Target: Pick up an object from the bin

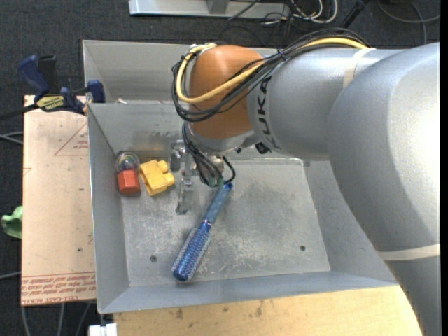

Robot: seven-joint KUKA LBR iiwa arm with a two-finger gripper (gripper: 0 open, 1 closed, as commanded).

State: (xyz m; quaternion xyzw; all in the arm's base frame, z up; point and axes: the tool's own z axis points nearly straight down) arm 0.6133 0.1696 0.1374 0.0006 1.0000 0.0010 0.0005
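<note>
Can't tell if claw (186, 187) is apart or together; it sits between yellow block (155, 176) and brush (203, 233) tip, so risk is grabbing bare bin (280, 215) floor or knocking either aside.

A yellow block (157, 176) sits near the left wall of the bin (105, 187), just beside a red block (128, 181); a blue brush (204, 228) lies slanted toward the front edge

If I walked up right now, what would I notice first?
The big silver robot arm, reaching in from the right, with its gripper low over the middle of the grey bin. Right by the gripper lies a long blue tool, slanting toward the front. At the left sit a yellow block and a small red thing.
</note>
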